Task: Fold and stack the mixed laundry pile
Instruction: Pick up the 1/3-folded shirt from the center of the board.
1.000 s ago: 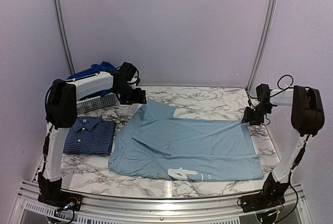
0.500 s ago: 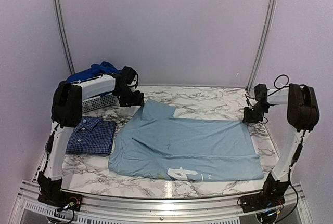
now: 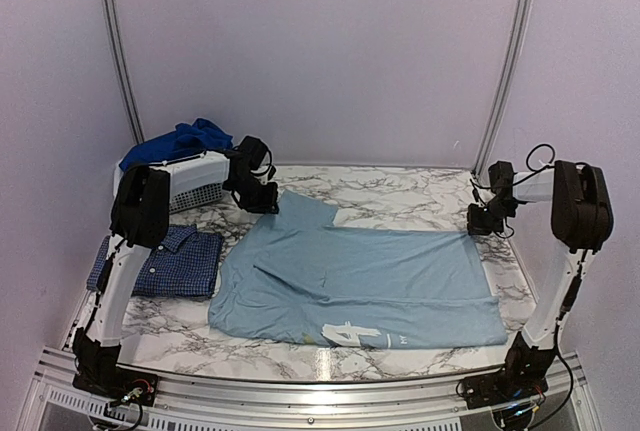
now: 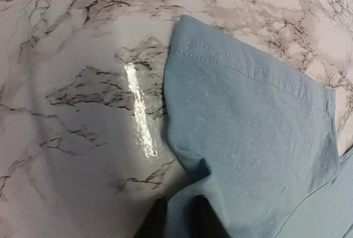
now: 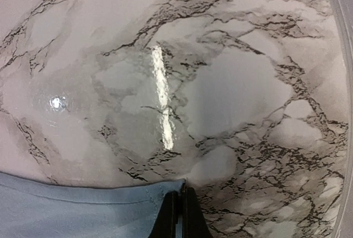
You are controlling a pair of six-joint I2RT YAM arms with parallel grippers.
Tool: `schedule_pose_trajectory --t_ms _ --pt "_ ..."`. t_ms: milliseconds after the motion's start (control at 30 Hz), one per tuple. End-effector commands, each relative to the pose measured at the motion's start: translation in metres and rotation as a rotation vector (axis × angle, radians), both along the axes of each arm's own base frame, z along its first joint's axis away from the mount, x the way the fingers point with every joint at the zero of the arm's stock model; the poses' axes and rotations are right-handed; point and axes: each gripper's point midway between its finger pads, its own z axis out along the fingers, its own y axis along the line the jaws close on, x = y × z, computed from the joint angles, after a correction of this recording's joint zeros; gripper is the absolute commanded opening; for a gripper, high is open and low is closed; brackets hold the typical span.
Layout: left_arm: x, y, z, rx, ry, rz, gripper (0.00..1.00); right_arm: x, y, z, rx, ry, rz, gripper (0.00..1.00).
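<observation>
Left wrist: left gripper (image 4: 179,218) pinches pale blue T-shirt (image 4: 248,138) sleeve; right wrist: right gripper (image 5: 179,210) pinches hem cnr.

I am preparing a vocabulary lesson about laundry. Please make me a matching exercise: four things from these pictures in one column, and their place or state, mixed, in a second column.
Column one
1. pale blue T-shirt
2. navy check shirt
3. royal blue clothes
4. right gripper

Column two
A. heaped in the white basket, far left
B. shut on a corner of cloth
C. spread flat in the middle of the table
D. folded, at the left side

Pairs: 1-C, 2-D, 3-A, 4-B
</observation>
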Motion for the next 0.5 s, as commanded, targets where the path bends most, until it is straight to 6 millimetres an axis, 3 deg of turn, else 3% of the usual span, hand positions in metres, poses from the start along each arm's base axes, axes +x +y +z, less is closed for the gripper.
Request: schedule_pose_trajectory --t_ms 0,67,200,333,467 --pt "0.018 0.004 0.002 -0.066 -0.009 0.033 0.08 -0.008 0.013 -0.023 0.082 0.071 0.003 0.0" --pt "0.034 0.012 0.015 -0.103 -0.04 0.065 0.0 0.001 0.015 -0.017 0.107 0.046 -0.001 0.0" --pt "0.055 0.022 0.05 -0.132 -0.125 0.083 0.0 0.02 0.02 0.003 0.156 -0.01 -0.016 0.0" --pt "0.05 0.016 0.068 -0.169 -0.139 0.044 0.0 0.032 0.022 0.034 0.169 -0.081 -0.015 0.0" --pt "0.037 0.02 0.08 -0.143 -0.159 0.002 0.0 0.028 0.022 0.054 0.162 -0.114 -0.006 0.0"
